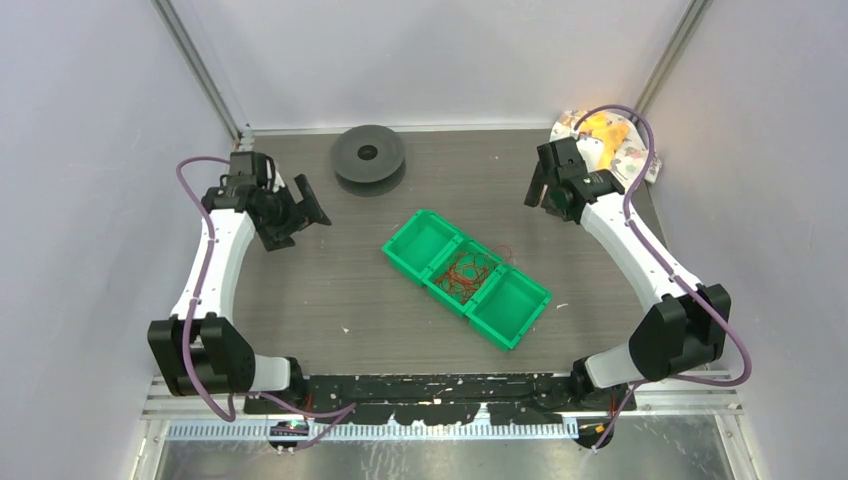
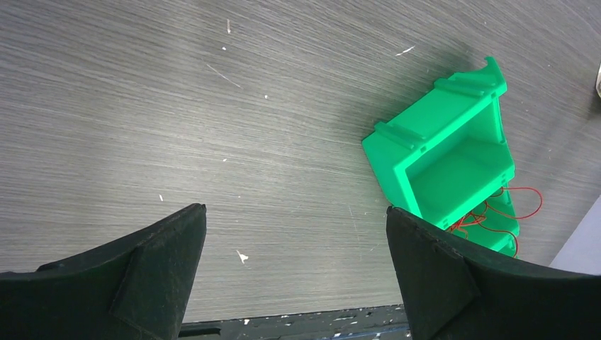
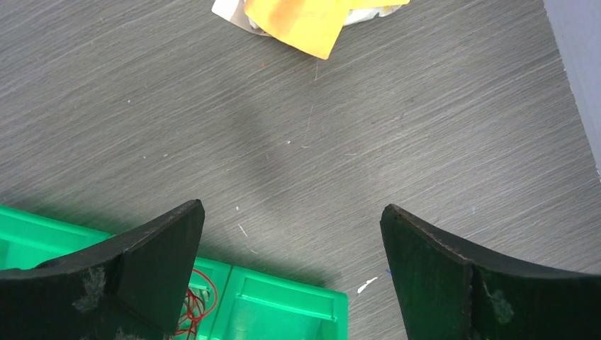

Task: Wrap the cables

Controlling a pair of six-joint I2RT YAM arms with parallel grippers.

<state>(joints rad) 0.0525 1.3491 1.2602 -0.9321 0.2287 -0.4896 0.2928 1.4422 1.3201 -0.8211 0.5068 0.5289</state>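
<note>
The thin red cables [image 1: 468, 275] lie in a loose tangle in the middle compartment of a green three-part bin [image 1: 432, 218] at the table's centre; some loops spill over its far side. They also show in the left wrist view [image 2: 496, 212] and the right wrist view [image 3: 193, 304]. A black spool [image 1: 369, 157] lies flat at the back of the table. My left gripper [image 1: 303, 212] is open and empty, raised left of the bin. My right gripper [image 1: 540, 185] is open and empty, raised to the back right of the bin.
Crumpled yellow and white paper [image 1: 605, 135] lies at the back right corner, also in the right wrist view [image 3: 305, 18]. Grey walls close in the left, right and back. A black rail [image 1: 430, 385] runs along the near edge between the arm bases.
</note>
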